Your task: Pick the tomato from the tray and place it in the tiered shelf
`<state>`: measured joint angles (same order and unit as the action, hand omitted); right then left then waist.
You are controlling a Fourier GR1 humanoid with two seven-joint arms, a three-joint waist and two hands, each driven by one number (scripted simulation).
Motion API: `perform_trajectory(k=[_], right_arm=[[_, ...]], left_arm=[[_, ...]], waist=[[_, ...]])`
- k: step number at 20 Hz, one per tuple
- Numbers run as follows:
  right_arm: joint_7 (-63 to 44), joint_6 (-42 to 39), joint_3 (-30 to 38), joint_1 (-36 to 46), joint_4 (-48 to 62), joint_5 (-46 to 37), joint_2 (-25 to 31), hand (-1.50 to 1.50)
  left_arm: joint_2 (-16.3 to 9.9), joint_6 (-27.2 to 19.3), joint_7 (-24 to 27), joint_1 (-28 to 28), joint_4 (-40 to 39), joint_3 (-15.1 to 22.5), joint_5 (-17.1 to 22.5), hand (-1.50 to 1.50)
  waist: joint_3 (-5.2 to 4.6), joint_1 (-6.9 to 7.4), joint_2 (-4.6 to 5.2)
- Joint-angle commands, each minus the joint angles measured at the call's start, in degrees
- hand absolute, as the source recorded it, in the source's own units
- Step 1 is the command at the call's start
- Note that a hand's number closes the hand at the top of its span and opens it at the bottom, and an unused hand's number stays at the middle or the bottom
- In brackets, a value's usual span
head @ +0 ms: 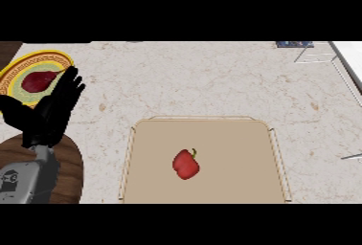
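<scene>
At the upper left of the frame a yellow-rimmed plate (37, 76) is seen on the tabletop (198, 76), with a dark red item at its centre. Just below it, at the left edge, the left hand (53, 112) is held upright with its fingers (71, 83) straight and slightly spread; nothing is held. It is judged to be resting.

In the lower middle of the frame a flat tan tray (233, 139) is recorded. The tomato (186, 164) lies alone near its centre; its shape and its small green stem look rather like a pepper's. No contact with any hand is observed.

At the upper right a wire-framed structure (318, 55) is partly seen, taken to be the tiered shelf. The right hand is not in view.

Handling, as judged: light, smooth-skinned, possibly slippery, bruised if squeezed. Hold is best taken across the broad middle, from above, clear of the stem.
</scene>
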<state>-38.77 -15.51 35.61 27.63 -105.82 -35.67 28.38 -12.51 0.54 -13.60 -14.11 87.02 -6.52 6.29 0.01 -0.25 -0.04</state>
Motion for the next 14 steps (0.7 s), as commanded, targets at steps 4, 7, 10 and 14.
perform_trajectory(k=[4, 7, 10, 14], right_arm=[[8.5, 5.0, 1.7, -0.9, 11.6, 2.3, 4.3, 1.5], [13.9, 3.2, 6.7, -6.0, 12.6, 6.0, 7.0, 1.5], [15.3, 5.4, 6.7, -4.8, 17.1, 6.4, 8.8, 1.5], [11.1, 10.9, 8.8, -7.0, 17.8, 3.5, 5.2, 1.5]], left_arm=[[0.7, 0.1, -1.0, -2.5, -1.9, 0.1, -0.3, 0.0], [2.9, -1.2, 0.9, 3.4, 3.2, 1.6, -1.6, 0.0], [3.1, -1.5, -0.6, 0.1, 1.2, 2.7, -2.9, 0.0], [-0.4, 0.5, -3.8, -2.8, 1.1, -1.0, 0.2, 0.0]], waist=[[-0.01, 0.38, 0.1], [0.0, 0.25, -0.01], [0.0, 0.32, 0.03], [0.03, 0.32, 0.12]])
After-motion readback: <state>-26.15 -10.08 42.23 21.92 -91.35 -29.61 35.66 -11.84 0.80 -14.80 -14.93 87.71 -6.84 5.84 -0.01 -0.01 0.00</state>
